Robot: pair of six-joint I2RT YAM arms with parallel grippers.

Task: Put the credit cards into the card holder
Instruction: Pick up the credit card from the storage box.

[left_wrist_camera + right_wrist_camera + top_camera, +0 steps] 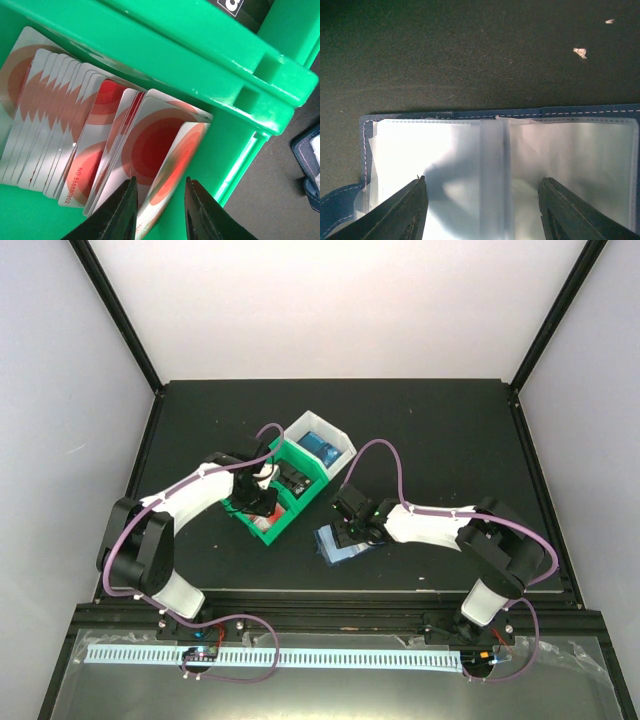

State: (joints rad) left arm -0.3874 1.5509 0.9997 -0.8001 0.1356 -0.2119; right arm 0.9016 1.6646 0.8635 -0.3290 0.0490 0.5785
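Red-and-white credit cards [60, 120] stand fanned in the near compartment of a green bin [200, 45]. My left gripper [160, 182] reaches into that compartment, its fingers set on either side of the end card [165, 150]. The card leans against the left finger, and a gap shows at the right finger. The dark blue card holder [470, 150] lies spread flat on the black mat with its clear sleeves up. Just above it, my right gripper [482, 182] stands open, one fingertip over each half. From above, the card holder [345, 545] lies right of the green bin [300, 490].
A white bin [335, 440] with blue cards [318, 447] adjoins the green bin's far end. Black cards [290, 480] fill the green bin's middle compartment. Two pale specks [580, 51] lie on the mat beyond the holder. Black frame posts edge the table.
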